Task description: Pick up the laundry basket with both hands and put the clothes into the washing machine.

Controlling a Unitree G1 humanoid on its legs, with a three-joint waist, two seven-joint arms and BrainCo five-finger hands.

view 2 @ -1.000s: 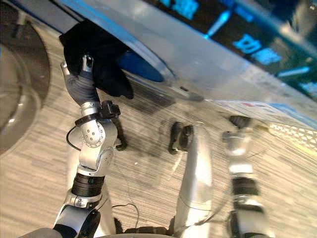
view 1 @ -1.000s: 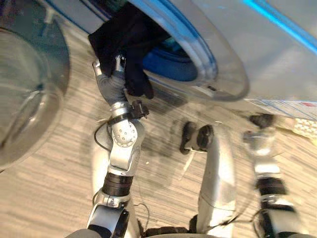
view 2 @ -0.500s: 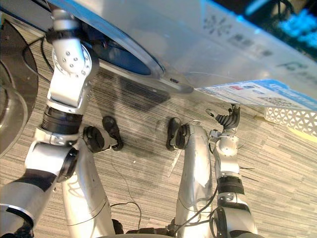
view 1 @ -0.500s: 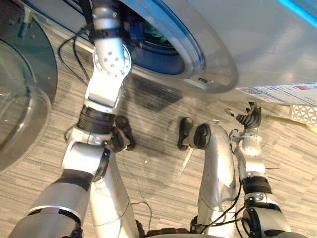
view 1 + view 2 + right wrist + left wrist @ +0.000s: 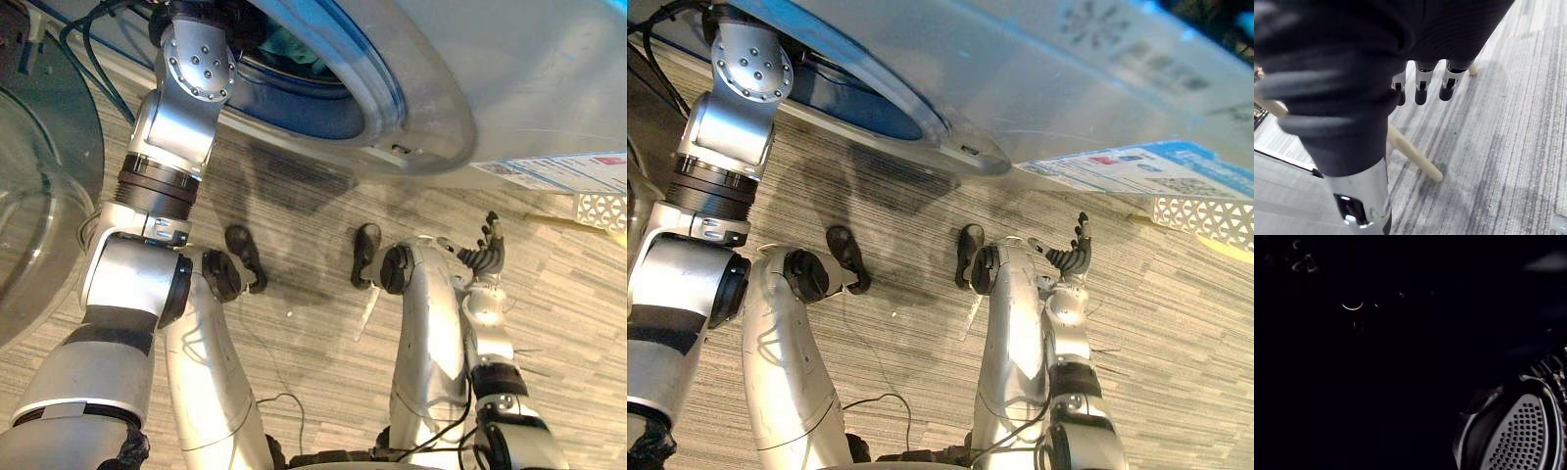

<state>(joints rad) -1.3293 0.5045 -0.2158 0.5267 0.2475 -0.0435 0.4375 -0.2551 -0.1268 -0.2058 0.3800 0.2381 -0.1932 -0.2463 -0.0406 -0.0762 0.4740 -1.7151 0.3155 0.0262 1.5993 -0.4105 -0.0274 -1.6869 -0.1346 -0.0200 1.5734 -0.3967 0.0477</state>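
Note:
The washing machine fills the top of the eye views, its silver front ringed in blue around the round opening. My left arm reaches up into that opening, and the hand is hidden inside the dark drum. A bit of teal cloth lies in the drum. In the left wrist view a perforated metal drum part shows in the darkness. My right hand hangs low at the right above the floor, fingers straight and holding nothing. The white laundry basket stands on a stool at the far right.
The machine's glass door is swung open at the left, close beside my left arm. A pale wooden stool leg stands on the grey striped carpet near my right hand, under the basket.
A second ago my left hand held a black garment at the opening; the arm has since pushed deep into the drum, taking it out of sight. My right hand has shifted slightly.

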